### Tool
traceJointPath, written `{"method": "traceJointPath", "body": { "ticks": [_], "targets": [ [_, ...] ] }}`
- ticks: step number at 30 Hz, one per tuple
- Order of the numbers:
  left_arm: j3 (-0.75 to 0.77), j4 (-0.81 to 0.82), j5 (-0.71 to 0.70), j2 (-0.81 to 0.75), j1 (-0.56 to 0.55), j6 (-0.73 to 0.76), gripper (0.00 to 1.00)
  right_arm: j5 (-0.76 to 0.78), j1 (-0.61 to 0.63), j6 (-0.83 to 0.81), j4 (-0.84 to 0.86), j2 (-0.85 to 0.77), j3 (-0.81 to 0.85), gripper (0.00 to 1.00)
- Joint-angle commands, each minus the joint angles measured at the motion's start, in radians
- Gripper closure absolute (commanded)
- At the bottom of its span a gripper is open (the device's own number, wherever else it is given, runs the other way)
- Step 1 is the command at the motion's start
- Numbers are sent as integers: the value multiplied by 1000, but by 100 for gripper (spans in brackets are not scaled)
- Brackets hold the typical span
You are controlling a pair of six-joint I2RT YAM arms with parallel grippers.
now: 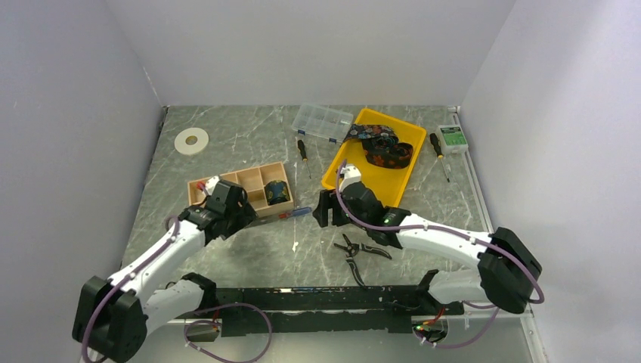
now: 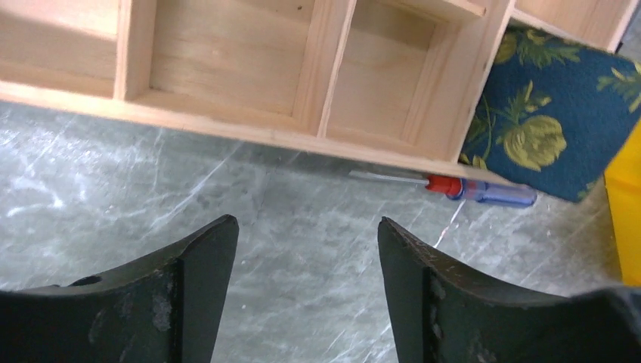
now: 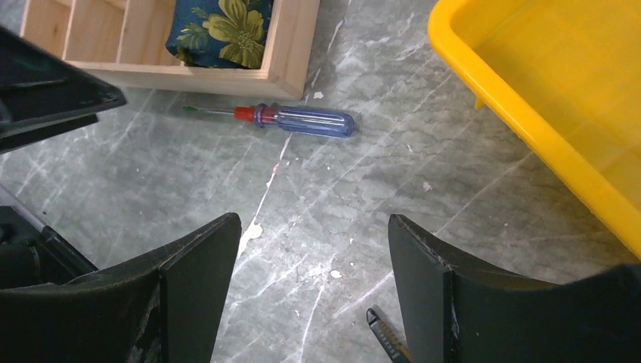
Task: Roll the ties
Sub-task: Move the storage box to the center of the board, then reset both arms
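Left pincer [image 2: 306, 227]: spread, holding nothing, over bare worktop [image 2: 113, 174] just near of the wooden box [image 2: 227, 125]. Right pincer [image 3: 314, 223]: spread, holding nothing, left of the yellow tray [image 3: 544, 68]. One coiled tie [image 1: 277, 192] sits in the box's right compartment. Loose ties [image 1: 382, 147] lie heaped at the tray's far end.

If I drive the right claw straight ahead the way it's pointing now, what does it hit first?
Likely the blue-handled screwdriver, lying just before the wooden compartment box. The open right claw also angles down, so it might touch the tabletop first; depth is unclear.
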Motion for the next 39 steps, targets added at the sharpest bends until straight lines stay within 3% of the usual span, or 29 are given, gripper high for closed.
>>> {"method": "traceJointPath", "body": {
  "ticks": [1,13,25,30,34,39],
  "targets": [
    [-9,172,53,88,46,-31,30,49,-1,19,16,-92,-32,24],
    [134,284,72,424,245,-16,39,116,0,27,-85,-312,-106,24],
    [386,385,163,694,312,85,38,154,-1,-3,-202,-430,-97,23],
    [381,355,203,505,312,192,27,199,-1,-30,-247,-483,-70,21],
    [343,185,225,237,311,259,15,303,-5,-20,-303,-527,-31,17],
    [332,-9,159,-76,310,374,8,603,-3,204,-515,-431,116,12]
  ]
}}
